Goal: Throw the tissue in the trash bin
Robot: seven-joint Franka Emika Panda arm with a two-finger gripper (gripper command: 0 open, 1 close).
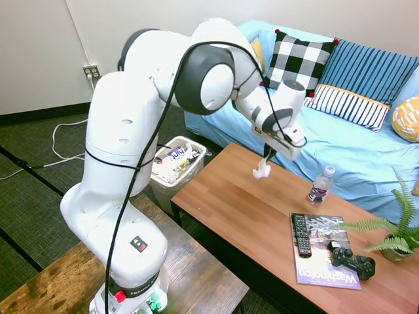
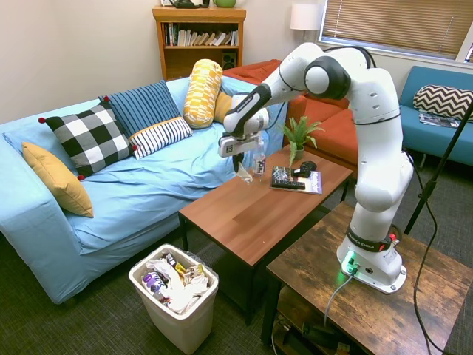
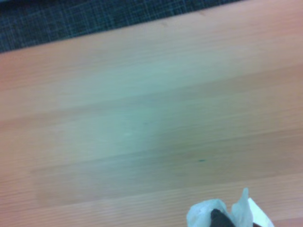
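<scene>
A small twisted wad of white tissue (image 1: 262, 169) hangs from my gripper (image 1: 267, 157), which is shut on it above the far side of the wooden coffee table (image 1: 262, 222). From the other side the tissue (image 2: 243, 173) dangles under the gripper (image 2: 242, 158) near the table's sofa-side edge. In the wrist view the tissue (image 3: 232, 215) shows at the bottom edge over bare wood. The light grey trash bin (image 1: 196, 169) stands on the floor off the table's end, holding crumpled papers and wrappers; it also shows as the trash bin (image 2: 151, 301).
On the table stand a water bottle (image 1: 319, 185), a magazine (image 1: 325, 252) with a remote (image 1: 300, 234), a black game controller (image 1: 351, 258) and a potted fern (image 1: 398, 235). A blue sofa (image 1: 340, 144) with pillows runs behind the table.
</scene>
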